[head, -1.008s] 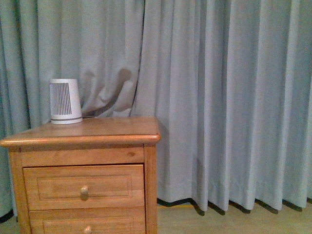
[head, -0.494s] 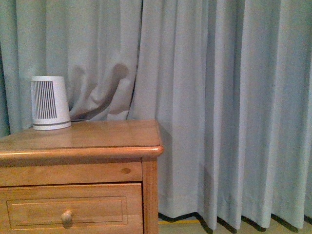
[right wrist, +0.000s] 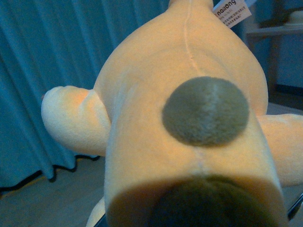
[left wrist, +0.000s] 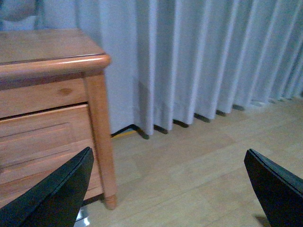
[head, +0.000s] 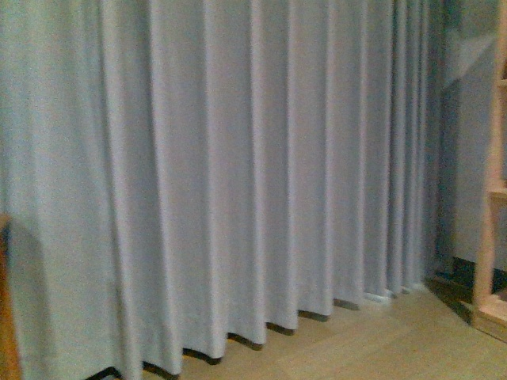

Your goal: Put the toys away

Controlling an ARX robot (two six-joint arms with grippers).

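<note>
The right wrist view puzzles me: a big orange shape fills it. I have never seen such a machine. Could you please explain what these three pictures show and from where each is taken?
This is a robot with two arms, each ending in a gripper, and three cameras. The front view looks ahead from its body: only a grey curtain, wooden floor and the edge of a shelf. The left wrist view comes from the left arm: the left gripper is open and empty, its two black fingers wide apart, near a wooden nightstand. The right wrist view is filled by an orange-yellow plush toy with a white paper tag. It hangs above the floor close to the camera, so the right gripper seems to hold it, though its fingers are hidden.
</note>
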